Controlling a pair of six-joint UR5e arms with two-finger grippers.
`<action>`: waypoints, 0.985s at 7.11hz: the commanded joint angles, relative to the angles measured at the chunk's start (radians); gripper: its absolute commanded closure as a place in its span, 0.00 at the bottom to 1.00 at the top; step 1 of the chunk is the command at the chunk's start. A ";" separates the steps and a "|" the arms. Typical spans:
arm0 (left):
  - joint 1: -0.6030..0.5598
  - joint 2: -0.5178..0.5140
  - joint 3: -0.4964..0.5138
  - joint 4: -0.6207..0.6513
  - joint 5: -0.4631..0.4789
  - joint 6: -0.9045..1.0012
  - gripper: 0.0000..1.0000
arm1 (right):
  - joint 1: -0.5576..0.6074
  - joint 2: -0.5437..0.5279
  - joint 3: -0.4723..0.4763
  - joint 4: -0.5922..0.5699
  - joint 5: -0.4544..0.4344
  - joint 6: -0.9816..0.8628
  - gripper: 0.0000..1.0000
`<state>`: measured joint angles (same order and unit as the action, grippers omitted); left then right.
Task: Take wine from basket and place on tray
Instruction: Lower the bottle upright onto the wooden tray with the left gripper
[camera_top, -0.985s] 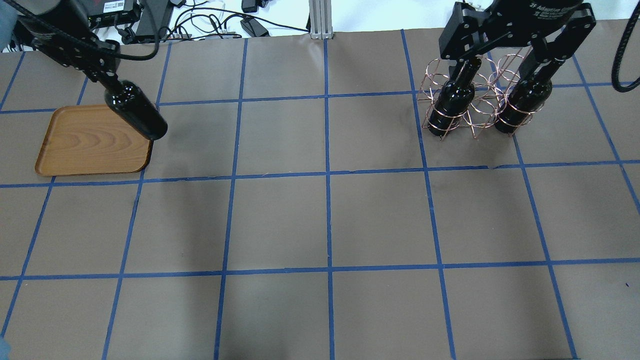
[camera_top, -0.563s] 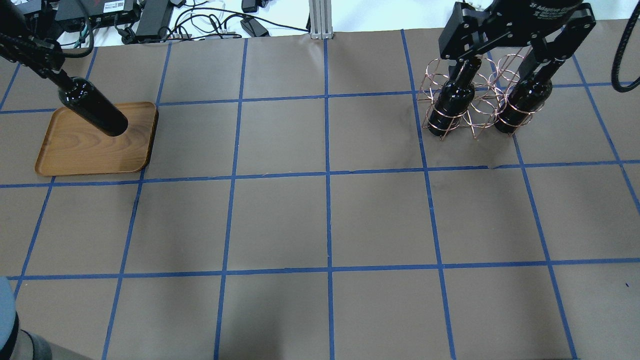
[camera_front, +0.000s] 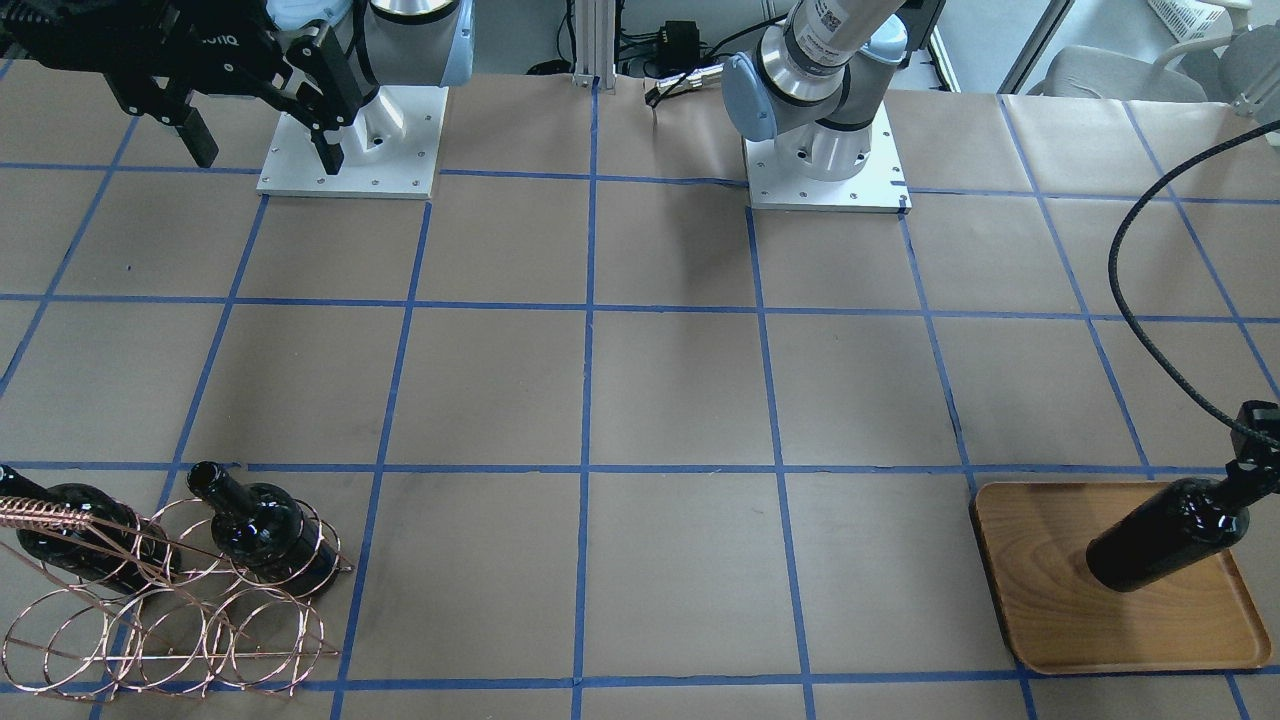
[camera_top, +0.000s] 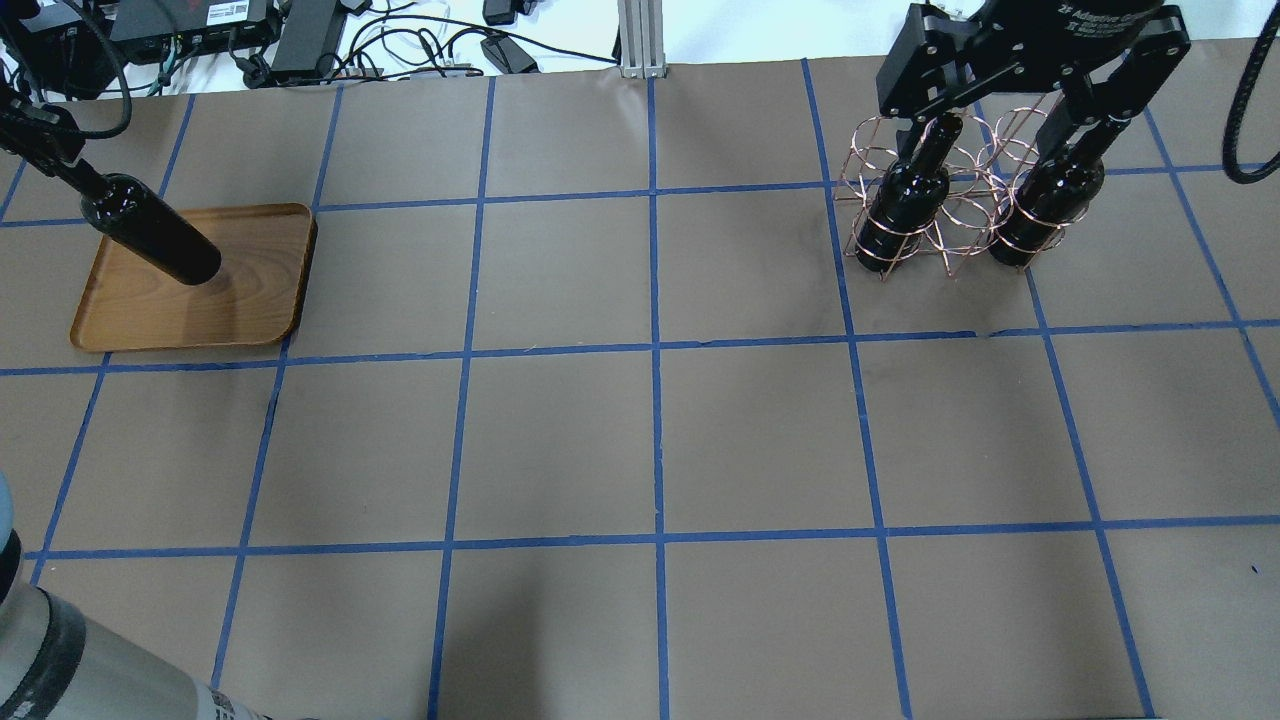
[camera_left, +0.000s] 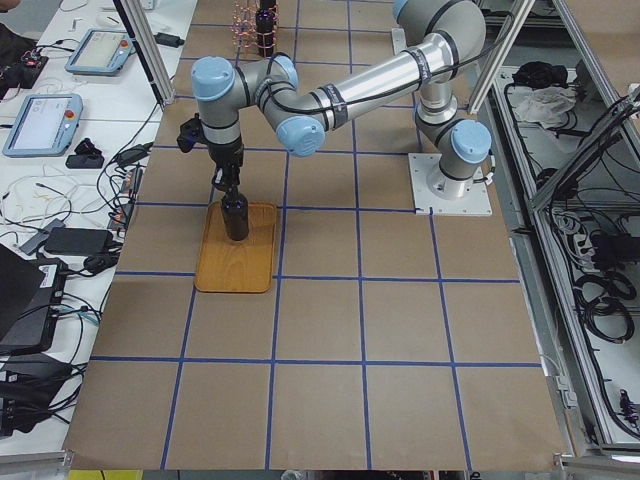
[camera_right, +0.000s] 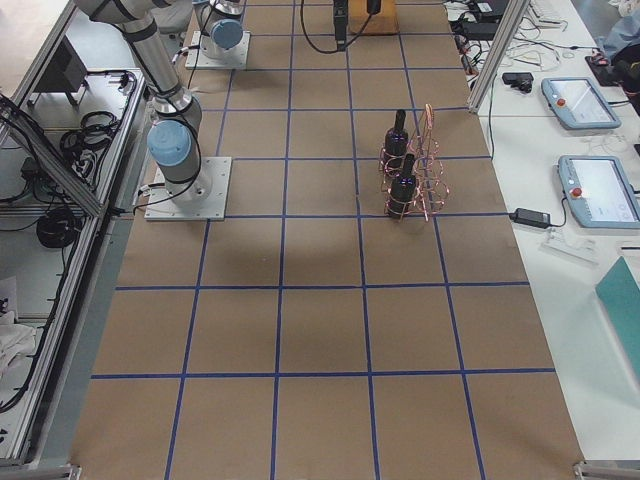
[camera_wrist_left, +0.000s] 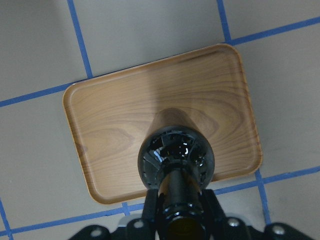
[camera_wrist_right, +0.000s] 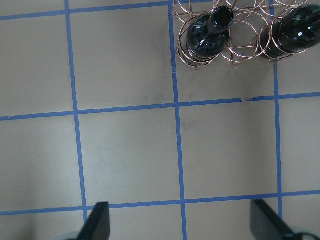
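Observation:
My left gripper (camera_top: 52, 155) is shut on the neck of a glossy black wine bottle (camera_top: 152, 236) and holds it upright over the wooden tray (camera_top: 255, 295). In the left wrist view the bottle (camera_wrist_left: 176, 159) hangs over the tray's middle (camera_wrist_left: 115, 115). I cannot tell whether its base touches the tray (camera_front: 1040, 605). Two more bottles (camera_top: 900, 205) (camera_top: 1045, 205) stand in the copper wire basket (camera_top: 948, 235) at the far right. My right gripper (camera_top: 990, 125) is open and empty, high above the basket (camera_wrist_right: 230, 47).
Cables and electronics (camera_top: 300, 40) lie beyond the table's far edge, beside an aluminium post (camera_top: 635, 40). The arm bases (camera_front: 350, 140) (camera_front: 825, 150) stand at the robot's side. A black cable (camera_front: 1150, 300) hangs to the left wrist. Blue tape lines grid the brown table.
My left gripper has carried the bottle left, from the tray's right edge to over its middle, and lower. The right arm and basket have not moved.

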<state>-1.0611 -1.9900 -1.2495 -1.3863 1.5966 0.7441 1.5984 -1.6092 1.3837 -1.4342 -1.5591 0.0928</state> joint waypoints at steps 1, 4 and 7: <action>0.015 -0.026 0.009 0.003 -0.001 0.009 1.00 | 0.000 0.000 0.000 0.000 0.001 0.002 0.00; 0.015 -0.042 0.007 0.004 -0.013 0.009 1.00 | 0.000 0.002 0.000 -0.002 0.001 0.002 0.00; 0.015 -0.035 0.007 0.027 -0.014 0.006 0.02 | 0.000 0.000 0.000 0.000 0.001 0.002 0.00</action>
<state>-1.0462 -2.0320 -1.2425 -1.3622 1.5848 0.7526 1.5984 -1.6084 1.3836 -1.4355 -1.5574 0.0951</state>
